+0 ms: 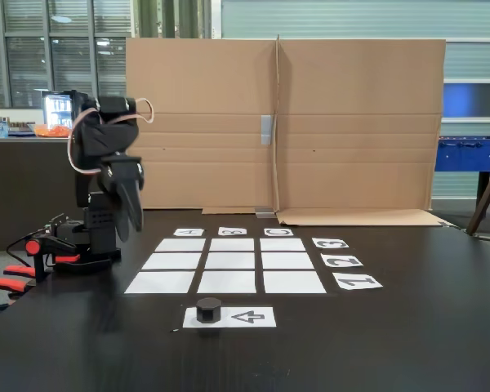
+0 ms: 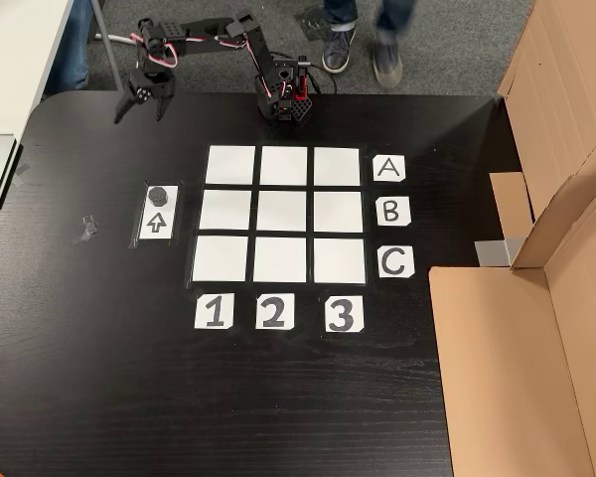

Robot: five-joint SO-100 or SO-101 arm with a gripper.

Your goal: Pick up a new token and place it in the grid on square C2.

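Six labels (image 2: 388,168), A, B, C, 1, 2, 3

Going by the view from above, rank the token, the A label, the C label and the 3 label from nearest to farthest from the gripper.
Measured from the gripper, upper left in the fixed view from above:
1. The token, just below it on the arrow strip.
2. The A label, right of the grid's top row.
3. The 3 label and the C label, lower right: too close to call.

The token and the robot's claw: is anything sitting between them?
No. In a fixed view from above, just bare black table lies between the token and the gripper; the grid sits off to the right.
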